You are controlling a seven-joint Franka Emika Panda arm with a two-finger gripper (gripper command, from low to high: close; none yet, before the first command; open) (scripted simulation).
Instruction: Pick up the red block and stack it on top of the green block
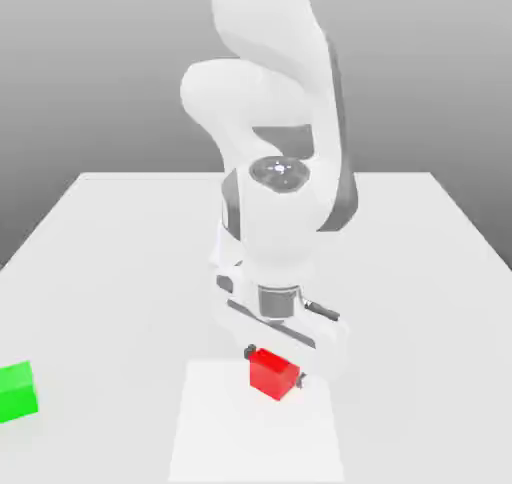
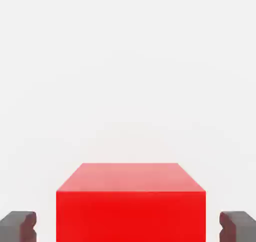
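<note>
The red block (image 1: pixel 273 373) lies flat on the white table (image 1: pixel 120 252), near its front edge. My gripper (image 1: pixel 275 365) reaches straight down over the block, with a dark fingertip by each of two opposite sides. In the hand view the red block (image 2: pixel 131 206) sits between the two fingers (image 2: pixel 20 226), and a narrow strip of table shows between each finger and the block. The jaws are narrowly open around the block and do not grip it. The green block (image 1: pixel 17 392) rests on the table at the exterior view's far left, well apart from the gripper.
The arm's white body (image 1: pixel 275 172) rises behind the red block in the middle of the table. A paler rectangular patch (image 1: pixel 255 432) marks the table surface under and in front of the red block.
</note>
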